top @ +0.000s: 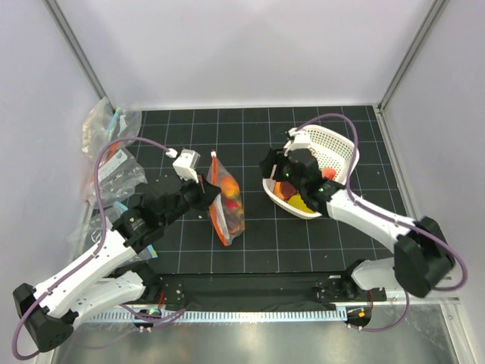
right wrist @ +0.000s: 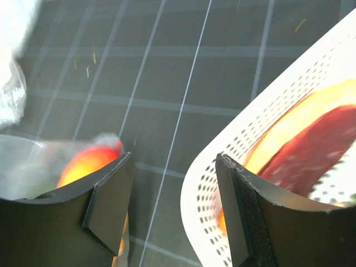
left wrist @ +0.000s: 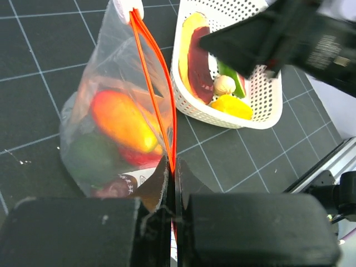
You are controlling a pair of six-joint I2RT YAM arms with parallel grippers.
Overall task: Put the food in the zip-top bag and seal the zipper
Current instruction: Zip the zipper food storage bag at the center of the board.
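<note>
The clear zip-top bag (top: pixel 227 205) hangs from my left gripper above the black mat and holds several toy foods, among them an orange piece (left wrist: pixel 119 119), a green one (left wrist: pixel 89 158) and red and purple bits. My left gripper (left wrist: pixel 173 167) is shut on the red-orange zipper (left wrist: pixel 158 94) about midway along its length. The white slider (left wrist: pixel 128 6) sits at the far end. My right gripper (top: pixel 273 168) is open and empty and straddles the left rim of the white basket (right wrist: pixel 222 161). Food is still in the basket: a yellow and purple piece (left wrist: pixel 194 53), a green one and a yellow one (left wrist: pixel 231 105).
Crumpled clear bags with teal marks (top: pixel 114 152) lie at the mat's far left. The white basket (top: pixel 333 148) stands tilted at the right of the mat. The right arm's wrist (left wrist: pixel 289 39) hangs over the basket in the left wrist view.
</note>
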